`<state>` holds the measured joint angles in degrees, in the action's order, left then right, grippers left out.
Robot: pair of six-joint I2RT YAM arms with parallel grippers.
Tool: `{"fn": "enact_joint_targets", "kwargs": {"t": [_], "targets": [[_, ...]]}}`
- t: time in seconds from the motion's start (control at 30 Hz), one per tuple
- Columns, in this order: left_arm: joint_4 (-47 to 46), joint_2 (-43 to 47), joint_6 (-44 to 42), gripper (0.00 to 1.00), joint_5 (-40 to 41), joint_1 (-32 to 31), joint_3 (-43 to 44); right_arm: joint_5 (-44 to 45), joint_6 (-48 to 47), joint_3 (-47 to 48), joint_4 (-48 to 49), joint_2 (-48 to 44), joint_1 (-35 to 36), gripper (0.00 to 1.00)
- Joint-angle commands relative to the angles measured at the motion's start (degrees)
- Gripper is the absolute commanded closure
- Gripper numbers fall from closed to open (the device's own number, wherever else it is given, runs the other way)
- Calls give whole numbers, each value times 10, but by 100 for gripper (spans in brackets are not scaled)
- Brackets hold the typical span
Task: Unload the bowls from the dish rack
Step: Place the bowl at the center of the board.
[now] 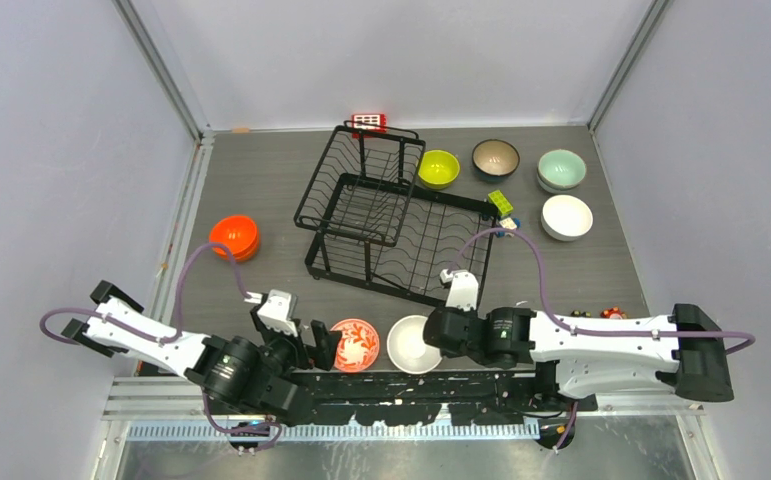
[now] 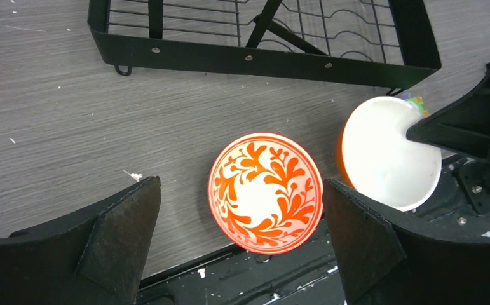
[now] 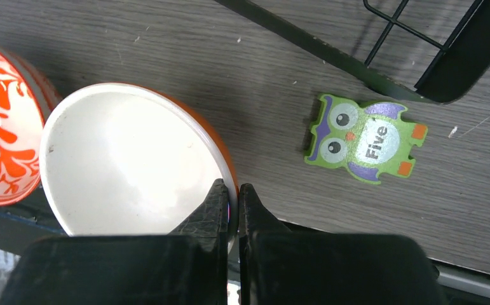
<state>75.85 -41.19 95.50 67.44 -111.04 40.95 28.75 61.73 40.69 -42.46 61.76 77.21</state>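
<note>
Near edge of the table (image 1: 261,170): left fingers (image 2: 118,235) spread wide, holding nothing, one either side of the floral bowl (image 2: 265,192), above it; that bowl is upright, its near rim overhanging the table's near edge onto the black rail; right fingers (image 3: 210,213) pinched tight on the right rim of the white-lined orange bowl (image 3: 128,159), one finger inside, one outside; the two bowls are just beside each other, touching or not cannot tell

Views: the right wrist view best shows the pinch on the rim and the orange outer wall; it also shows the owl piece (image 3: 364,138), green, marked "Five", flat on the table between that bowl and the rack's corner; in the top view the right wrist hides it; left wrist view gives only a sliver of it behind the bowl

Centre: dish rack (image 1: 391,285), one section flat, the other a raised tier above its left part; orange bowl stack (image 1: 234,237) near the left edge, well apart from the rack

Far right: white bowl (image 1: 567,216); green block (image 1: 501,202) at the rack's right side; lime bowl (image 1: 439,168), dark brown bowl (image 1: 496,157) and mint bowl (image 1: 561,168) in a row; red gridded block (image 1: 367,122) at the far edge behind the rack

Room: bare table between rack and left edge beyond the orange stack; bare strip right of the rack, nearer than the white bowl
</note>
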Motion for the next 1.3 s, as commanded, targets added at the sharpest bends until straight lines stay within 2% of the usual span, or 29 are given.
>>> {"fn": "enact_joint_targets", "kwargs": {"t": [0.0,0.2,0.37,0.77,1.1,1.27], "targets": [[-40,-22,-18,0,10,-2,-14,9,17,-5,73,2,-14,99],[-49,-56,12,0,-6,2,-24,-12,6,-28,121,24,-35,99],[-93,-57,-8,0,-38,23,-43,-20,5,-45,141,24,-52,99],[-167,12,-28,1,-71,52,-104,-35,16,-53,102,8,-58,99],[-228,-70,-103,1,-125,107,-85,-45,27,-67,87,-4,-58,99],[-246,-92,-112,2,-143,126,-84,-53,29,-70,90,0,-58,99]]}}
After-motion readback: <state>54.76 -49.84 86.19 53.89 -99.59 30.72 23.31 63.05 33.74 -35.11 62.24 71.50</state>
